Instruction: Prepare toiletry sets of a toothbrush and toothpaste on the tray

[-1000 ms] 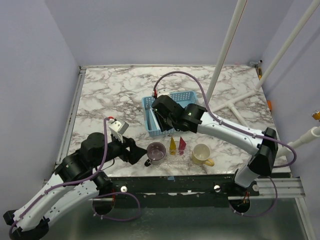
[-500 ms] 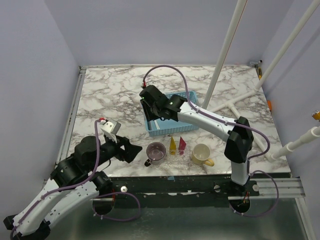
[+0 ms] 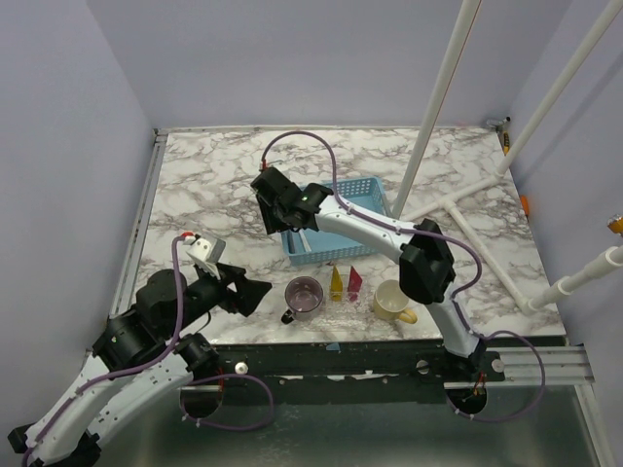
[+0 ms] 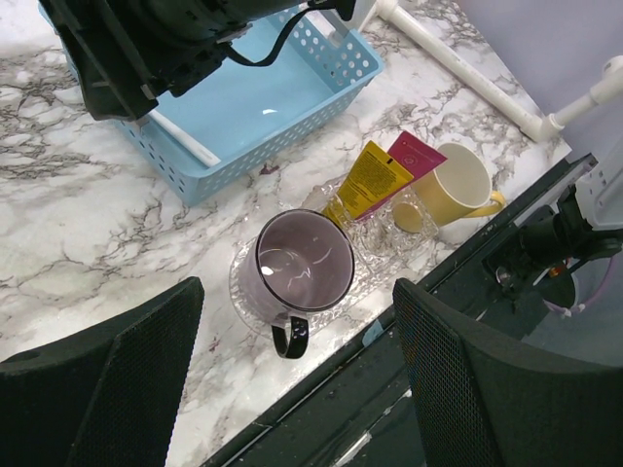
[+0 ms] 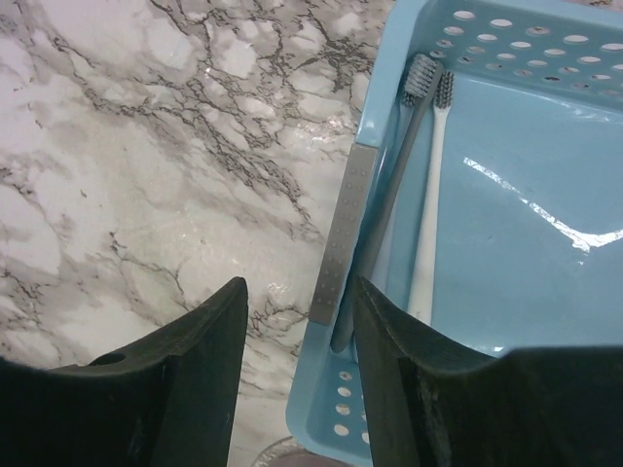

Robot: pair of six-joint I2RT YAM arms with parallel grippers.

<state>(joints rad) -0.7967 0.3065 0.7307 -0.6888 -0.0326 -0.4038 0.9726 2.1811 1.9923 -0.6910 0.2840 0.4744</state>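
Observation:
A yellow toothpaste tube and a pink one stand on the clear glass tray near the table's front edge. Two toothbrushes lie along the left wall inside the blue basket: a grey one and a white one. My right gripper hangs open above that wall, one finger over the marble, one over the basket, holding nothing. Left of the tray and back from it, my left gripper is open and empty.
A purple mug sits at the tray's left end and a cream mug at its right. White pipes lie at the back right. The table's front edge runs just below the tray.
My right gripper has swung left from over the basket's middle to its left wall, and its jaws have widened. The left arm has drawn back a little to the left.

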